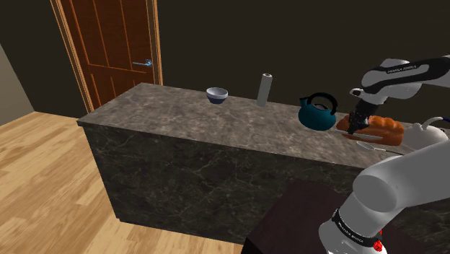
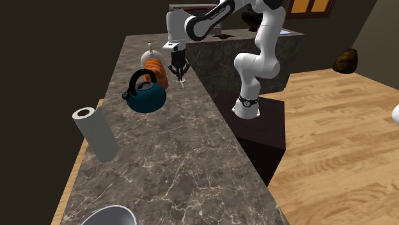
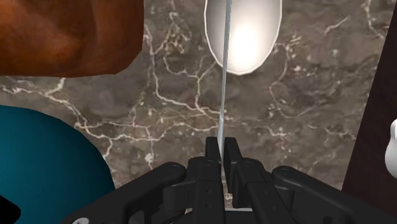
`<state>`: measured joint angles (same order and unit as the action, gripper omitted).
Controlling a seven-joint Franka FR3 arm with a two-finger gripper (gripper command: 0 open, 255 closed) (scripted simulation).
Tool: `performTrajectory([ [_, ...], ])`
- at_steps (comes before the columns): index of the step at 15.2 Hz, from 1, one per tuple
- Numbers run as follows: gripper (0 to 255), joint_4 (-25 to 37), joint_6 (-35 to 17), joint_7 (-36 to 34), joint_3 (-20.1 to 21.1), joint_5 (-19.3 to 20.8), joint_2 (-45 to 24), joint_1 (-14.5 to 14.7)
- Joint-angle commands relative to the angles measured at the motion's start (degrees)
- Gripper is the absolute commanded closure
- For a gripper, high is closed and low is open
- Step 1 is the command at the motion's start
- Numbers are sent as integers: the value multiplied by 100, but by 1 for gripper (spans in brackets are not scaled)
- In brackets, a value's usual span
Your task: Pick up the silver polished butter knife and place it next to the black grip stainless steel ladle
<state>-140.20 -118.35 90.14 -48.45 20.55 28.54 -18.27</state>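
My gripper [image 3: 222,147] is shut on the butter knife [image 3: 224,76], a thin silver blade seen edge-on that points straight out from the fingers. Beneath the knife's blade, the ladle's pale oval bowl [image 3: 245,35] lies on the dark marble counter [image 3: 305,108]. In the second exterior view the gripper [image 2: 179,69] hangs above the counter with the knife [image 2: 181,80] pointing down, just beside the brown bread loaf [image 2: 158,69]. In the shoulder view the gripper [image 1: 358,120] is over the loaf [image 1: 382,128], right of the teal kettle [image 1: 317,112].
The teal kettle [image 2: 146,94] and the loaf [image 3: 63,32] stand close beside the gripper. A paper towel roll [image 2: 96,133] and a bowl [image 1: 217,94] sit farther along the counter. A white object [image 1: 433,127] lies past the loaf. The counter's edge [image 2: 217,108] runs close by.
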Motion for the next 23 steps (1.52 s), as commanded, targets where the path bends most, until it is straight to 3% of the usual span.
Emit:
performTrajectory([
  [1,255,-96,-188,21,-88,-2,-91,33],
  [8,255,-385,-799,124,-398,-40,-423,163],
  [15,255,-385,-799,126,-395,-42,-424,160],
  [16,0,-386,-801,126,-395,-42,-425,160],
  [21,0,-385,-799,126,-395,-42,-424,160],
  [23,0,-166,-336,58,-172,-2,-167,54],
])
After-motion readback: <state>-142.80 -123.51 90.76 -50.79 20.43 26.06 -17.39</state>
